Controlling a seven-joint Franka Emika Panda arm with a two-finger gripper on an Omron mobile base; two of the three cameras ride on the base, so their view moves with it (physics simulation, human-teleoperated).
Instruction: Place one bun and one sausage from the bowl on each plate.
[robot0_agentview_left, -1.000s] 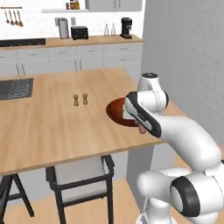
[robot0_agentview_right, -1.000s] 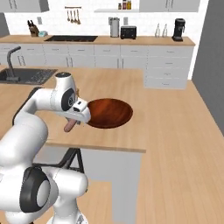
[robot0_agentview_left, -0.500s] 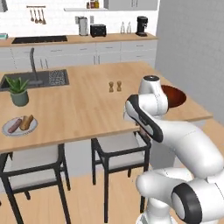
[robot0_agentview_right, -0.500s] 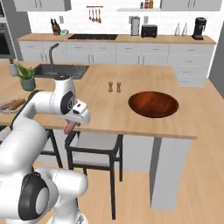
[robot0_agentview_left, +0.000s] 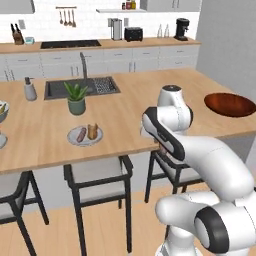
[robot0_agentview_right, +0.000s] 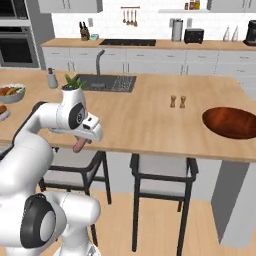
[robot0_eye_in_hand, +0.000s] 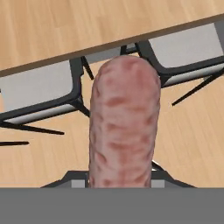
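Note:
My gripper (robot0_agentview_right: 81, 141) is shut on a pink-brown sausage (robot0_agentview_right: 78, 145) that hangs just off the island's front edge, above the stools. In the hand view the sausage (robot0_eye_in_hand: 124, 127) sits between both fingertips. One plate (robot0_agentview_left: 74, 141) lies in front of the potted plant, holding a sausage (robot0_agentview_left: 81, 134) and a bun (robot0_agentview_left: 92, 131). Part of another plate (robot0_agentview_right: 3, 116), with something orange-brown on it, shows at the left edge. The dark red-brown bowl (robot0_agentview_left: 230, 104) (robot0_agentview_right: 234, 122) sits far to the right on the island. It is empty.
A potted plant (robot0_agentview_left: 76, 97), a sink (robot0_agentview_left: 82, 87) and a soap dispenser (robot0_agentview_left: 30, 90) stand behind the plate. A pale fruit bowl (robot0_agentview_right: 11, 93) sits at far left. Salt and pepper shakers (robot0_agentview_right: 177, 101) stand mid-island. Stools (robot0_agentview_left: 97, 172) line the front edge.
The base has driven left along the island, so the whole scene has shifted right and the bowl is now far right. The sausage stays in the gripper.

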